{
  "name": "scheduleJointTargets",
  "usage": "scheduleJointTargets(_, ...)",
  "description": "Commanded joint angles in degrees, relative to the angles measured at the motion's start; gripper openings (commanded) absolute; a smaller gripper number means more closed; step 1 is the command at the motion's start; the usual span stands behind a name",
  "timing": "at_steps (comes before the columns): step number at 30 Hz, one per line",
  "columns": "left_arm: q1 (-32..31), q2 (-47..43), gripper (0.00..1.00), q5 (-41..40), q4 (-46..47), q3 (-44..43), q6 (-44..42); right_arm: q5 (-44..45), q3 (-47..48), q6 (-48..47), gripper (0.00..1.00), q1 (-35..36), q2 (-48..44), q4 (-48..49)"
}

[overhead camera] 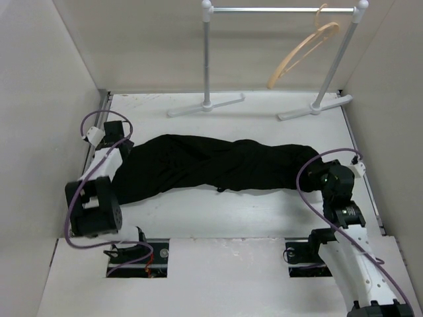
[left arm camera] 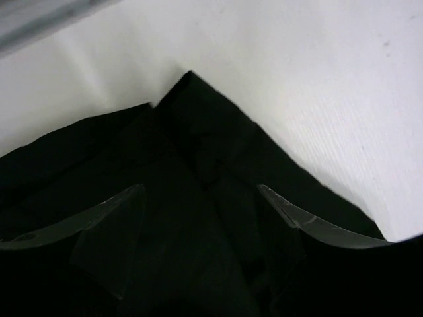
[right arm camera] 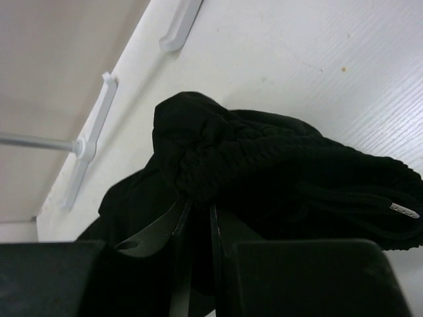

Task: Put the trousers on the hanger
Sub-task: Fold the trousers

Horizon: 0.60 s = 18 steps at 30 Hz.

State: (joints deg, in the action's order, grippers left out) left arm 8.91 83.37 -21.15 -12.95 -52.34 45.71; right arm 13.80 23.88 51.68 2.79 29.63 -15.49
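The black trousers [overhead camera: 218, 165] lie stretched left to right across the white table. The tan wooden hanger [overhead camera: 301, 54] hangs by its hook from the rail at the back right. My left gripper [overhead camera: 120, 140] is open over the trousers' left end; in the left wrist view its fingers [left arm camera: 109, 214] stand wide apart over the corner of the cloth [left arm camera: 198, 132]. My right gripper [overhead camera: 316, 173] is at the trousers' right end. In the right wrist view the right gripper [right arm camera: 198, 210] is shut on the gathered elastic waistband [right arm camera: 264, 165].
The grey metal rail [overhead camera: 277, 10] with white joints stands at the back on two white feet [overhead camera: 205, 105], which also show in the right wrist view [right arm camera: 89, 142]. Beige walls close in the left, right and back sides. Two cable openings lie at the near edge [overhead camera: 139, 254].
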Motion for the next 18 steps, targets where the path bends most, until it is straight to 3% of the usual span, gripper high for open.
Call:
scheduleJointTargets(1,0.1,5.5,0.64,4.6,5.7,-5.7,-0.5,2.0,-1.0,-1.3,0.14,2.2,0.3,3.8)
scheduleJointTargets(9,1.6,18.5,0.61,5.0,4.3,-13.6,-1.9,2.8,-1.8,-1.1,0.14,7.6,1.5,5.2)
scheduleJointTargets(15,2.8,22.6,0.28,4.4,4.1,-12.4,-2.1,5.4,-2.6,-0.6,0.18,9.6,1.0,5.0)
scheduleJointTargets(18,3.4,23.0,0.06,4.2,4.1,-12.4,-1.7,5.6,-2.4,-0.6,0.2,9.6,1.5,5.3)
